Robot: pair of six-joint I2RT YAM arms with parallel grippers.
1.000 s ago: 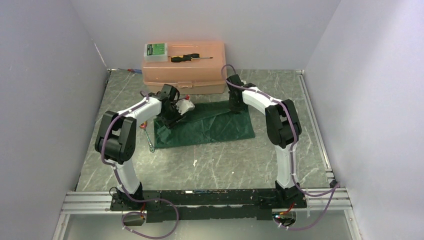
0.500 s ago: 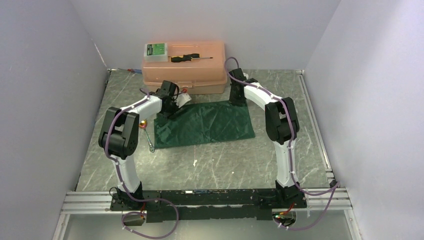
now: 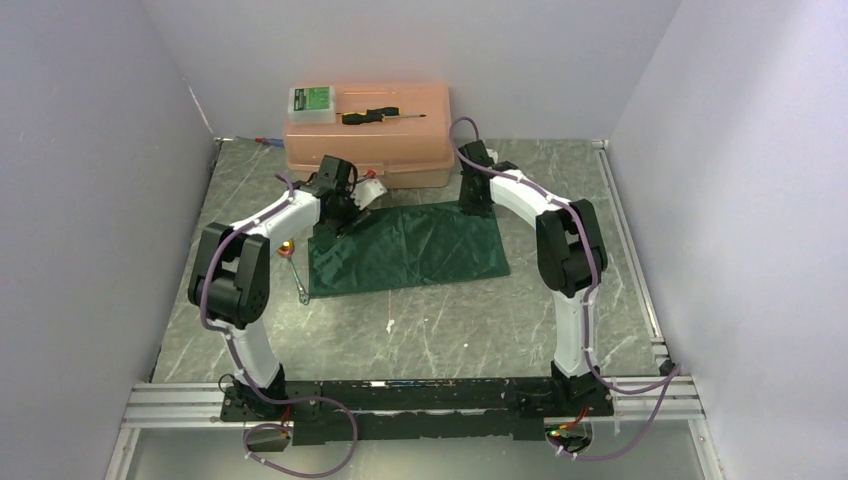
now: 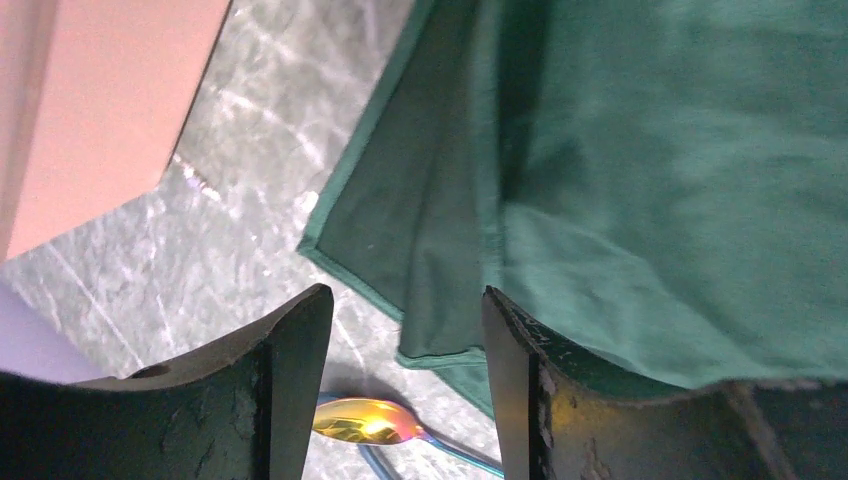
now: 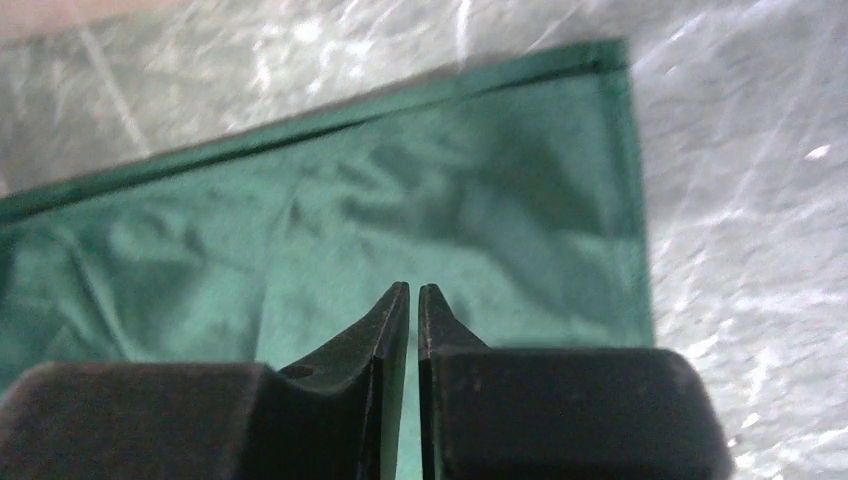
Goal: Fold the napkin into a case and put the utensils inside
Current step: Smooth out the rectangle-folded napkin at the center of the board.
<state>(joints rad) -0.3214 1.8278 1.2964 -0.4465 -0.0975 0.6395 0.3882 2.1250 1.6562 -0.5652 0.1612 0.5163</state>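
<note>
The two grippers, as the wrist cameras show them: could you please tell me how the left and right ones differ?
The left gripper has its jaws wide apart; the right gripper has them almost touching. The left one sits over the layered left edge of the napkin, with the gold spoon beneath it; the right one sits over flat cloth near the right edge. Both are at the napkin's far side, gripping nothing visible.

No text, brand or number is legible in any view. The small box (image 3: pixel 311 102) at 11 o'clock on the peach case (image 3: pixel 400 150) carries a green label (image 3: pixel 319 98), its print too small to read.
</note>
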